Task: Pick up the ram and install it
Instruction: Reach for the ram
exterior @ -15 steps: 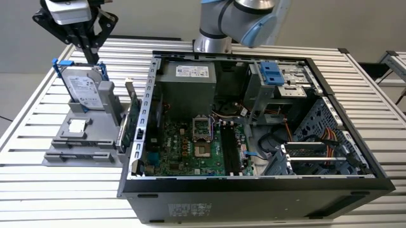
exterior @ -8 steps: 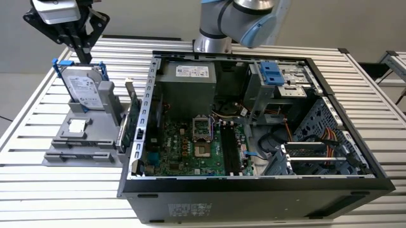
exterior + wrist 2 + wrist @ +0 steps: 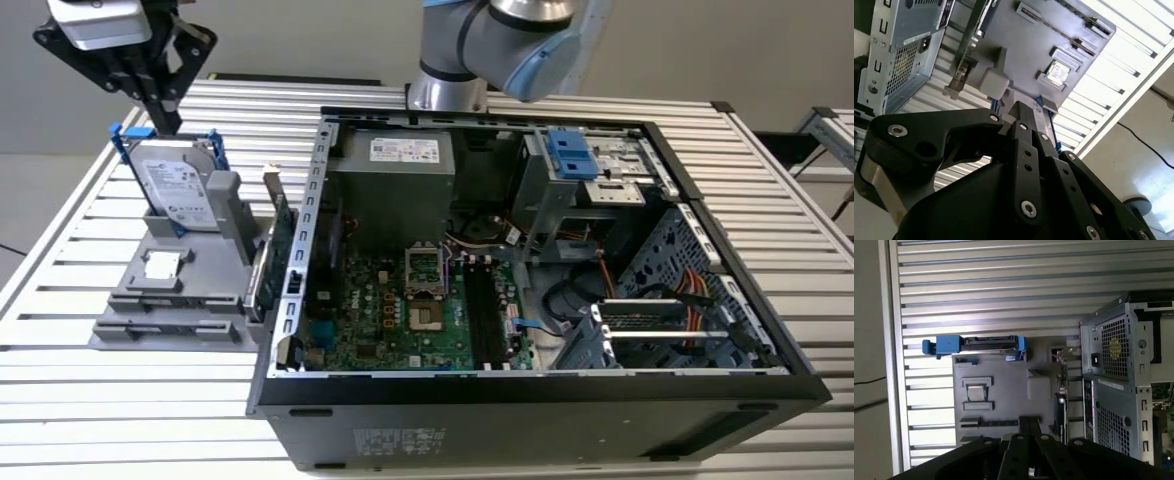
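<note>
Grey holder [image 3: 123,335] on the desk [image 3: 134,400] keeps the ram [image 3: 989,423] on edge in its slot, well apart from the hard drive [image 3: 180,190], I guess so it's easy to pinch. Gripper [image 3: 166,125] hangs just above the hard drive, closed narrow, nothing in it.

Tool [image 3: 166,120] hangs pointing down; fingers [image 3: 1025,426] pressed together.
</note>
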`<state>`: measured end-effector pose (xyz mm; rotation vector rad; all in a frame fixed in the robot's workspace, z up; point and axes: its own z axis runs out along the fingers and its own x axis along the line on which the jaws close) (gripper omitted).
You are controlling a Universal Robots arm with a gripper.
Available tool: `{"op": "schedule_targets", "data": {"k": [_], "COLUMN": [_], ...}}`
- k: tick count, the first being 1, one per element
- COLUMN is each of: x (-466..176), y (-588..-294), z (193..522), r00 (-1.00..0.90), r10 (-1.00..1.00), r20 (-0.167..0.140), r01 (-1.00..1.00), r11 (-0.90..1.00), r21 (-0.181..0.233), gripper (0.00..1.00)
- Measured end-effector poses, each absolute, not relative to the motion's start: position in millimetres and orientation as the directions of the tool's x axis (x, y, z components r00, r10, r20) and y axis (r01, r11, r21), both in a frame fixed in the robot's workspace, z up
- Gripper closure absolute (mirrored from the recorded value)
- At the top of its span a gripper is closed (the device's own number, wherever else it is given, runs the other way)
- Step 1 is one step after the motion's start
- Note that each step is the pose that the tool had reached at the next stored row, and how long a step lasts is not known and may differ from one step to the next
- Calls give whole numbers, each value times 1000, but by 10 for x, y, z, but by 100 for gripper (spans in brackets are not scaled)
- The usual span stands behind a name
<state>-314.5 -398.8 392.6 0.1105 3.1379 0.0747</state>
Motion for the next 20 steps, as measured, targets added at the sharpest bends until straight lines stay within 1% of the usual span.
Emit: {"op": "schedule_targets", "data": {"k": [20], "x": [-3367], "y": [-3986], "z": [3926], "r00": [-1000], "r10": [15], "r20": [1], "r01": [15], "r11": [999], "r21": [48], "gripper": [100]}}
